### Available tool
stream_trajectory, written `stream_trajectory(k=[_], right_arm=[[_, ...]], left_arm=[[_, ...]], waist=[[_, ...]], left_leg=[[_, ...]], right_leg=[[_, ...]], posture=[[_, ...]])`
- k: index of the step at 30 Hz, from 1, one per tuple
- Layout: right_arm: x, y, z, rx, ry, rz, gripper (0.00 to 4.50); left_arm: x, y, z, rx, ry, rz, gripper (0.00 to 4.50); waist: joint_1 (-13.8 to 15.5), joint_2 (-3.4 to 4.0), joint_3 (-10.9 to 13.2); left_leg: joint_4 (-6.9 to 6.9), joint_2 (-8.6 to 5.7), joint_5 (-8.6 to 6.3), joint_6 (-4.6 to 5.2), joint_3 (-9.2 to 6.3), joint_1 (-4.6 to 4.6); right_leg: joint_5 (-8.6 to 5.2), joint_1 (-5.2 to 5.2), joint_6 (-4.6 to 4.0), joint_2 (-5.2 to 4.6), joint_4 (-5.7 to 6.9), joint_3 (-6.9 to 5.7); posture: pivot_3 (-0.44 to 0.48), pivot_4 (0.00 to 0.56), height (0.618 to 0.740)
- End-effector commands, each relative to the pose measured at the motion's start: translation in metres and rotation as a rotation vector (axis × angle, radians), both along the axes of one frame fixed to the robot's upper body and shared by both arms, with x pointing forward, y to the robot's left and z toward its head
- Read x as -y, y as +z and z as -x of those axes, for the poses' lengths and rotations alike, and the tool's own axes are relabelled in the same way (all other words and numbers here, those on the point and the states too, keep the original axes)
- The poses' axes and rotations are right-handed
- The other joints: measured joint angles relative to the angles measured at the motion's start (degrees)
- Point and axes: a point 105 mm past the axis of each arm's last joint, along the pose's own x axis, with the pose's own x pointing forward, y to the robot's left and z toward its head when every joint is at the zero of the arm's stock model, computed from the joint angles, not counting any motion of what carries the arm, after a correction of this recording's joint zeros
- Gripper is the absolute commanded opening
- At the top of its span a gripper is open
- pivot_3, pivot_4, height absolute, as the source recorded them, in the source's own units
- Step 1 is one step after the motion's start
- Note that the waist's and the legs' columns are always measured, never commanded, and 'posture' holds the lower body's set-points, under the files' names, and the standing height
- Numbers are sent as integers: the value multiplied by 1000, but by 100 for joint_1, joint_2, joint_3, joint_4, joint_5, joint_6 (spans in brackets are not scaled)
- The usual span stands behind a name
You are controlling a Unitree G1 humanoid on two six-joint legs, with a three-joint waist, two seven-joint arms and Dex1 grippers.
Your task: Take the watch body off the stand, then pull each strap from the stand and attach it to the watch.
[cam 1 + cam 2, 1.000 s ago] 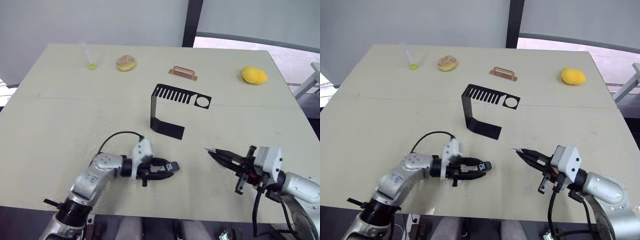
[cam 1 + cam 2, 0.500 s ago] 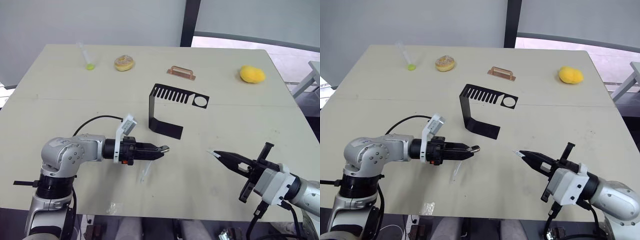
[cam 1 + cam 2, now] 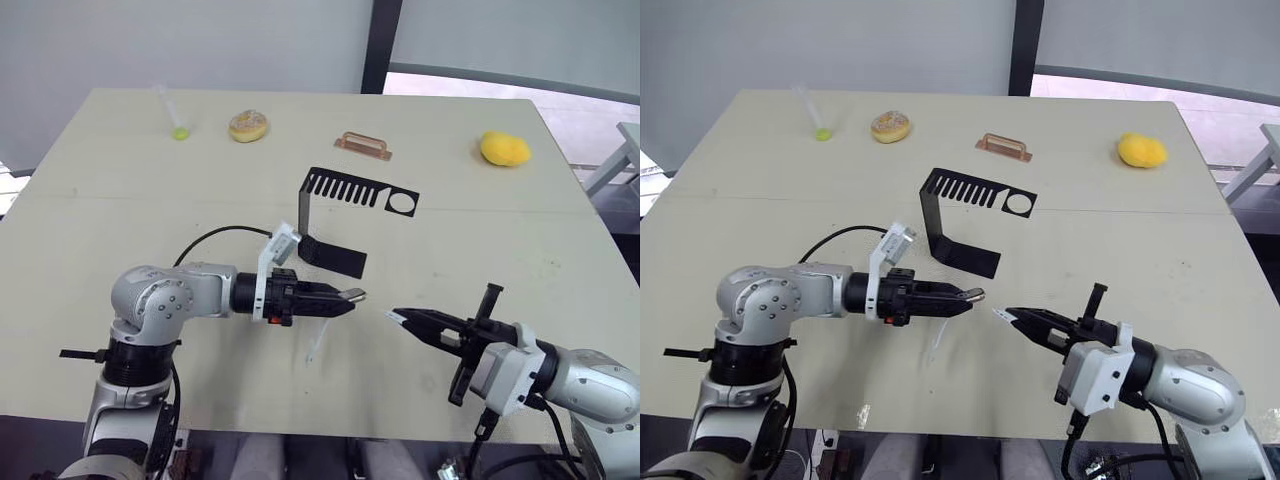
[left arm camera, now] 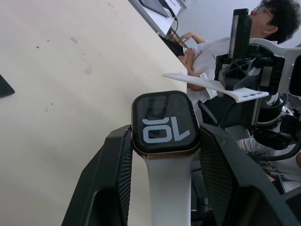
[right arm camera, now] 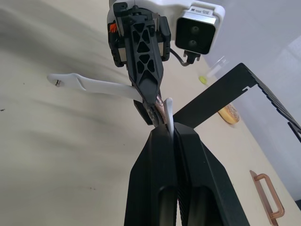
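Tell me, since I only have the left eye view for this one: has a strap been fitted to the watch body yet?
Observer: Yes. The left wrist view shows one white strap joined to the watch body, which the left gripper clamps by its sides.
Operator: And the other strap?
Observer: The right gripper is shut on the second strap, pinching it near one end.
Operator: Is it joined yet?
Observer: No. The left wrist view shows a gap between it and the watch body.
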Motion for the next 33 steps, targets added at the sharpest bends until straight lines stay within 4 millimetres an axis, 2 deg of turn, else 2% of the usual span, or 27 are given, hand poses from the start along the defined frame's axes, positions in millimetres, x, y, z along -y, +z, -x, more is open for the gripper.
stream_trajectory(k=[1, 33], right_arm=[[-3, 6, 0, 41, 10, -3, 0], [1, -4, -11, 40, -19, 29, 0]], left_arm=[[4, 9, 7, 39, -40, 11, 1576], [12, 7, 14, 20, -74, 19, 1576]], waist=[[0, 0, 0], [48, 0, 0]], left_leg=[[0, 0, 0, 0, 0, 0], [1, 0, 1, -1, 1, 0]], right_leg=[[0, 0, 0, 0, 0, 0], [0, 0, 0, 0, -1, 0]], posture=[[0, 150, 740], [0, 150, 740]])
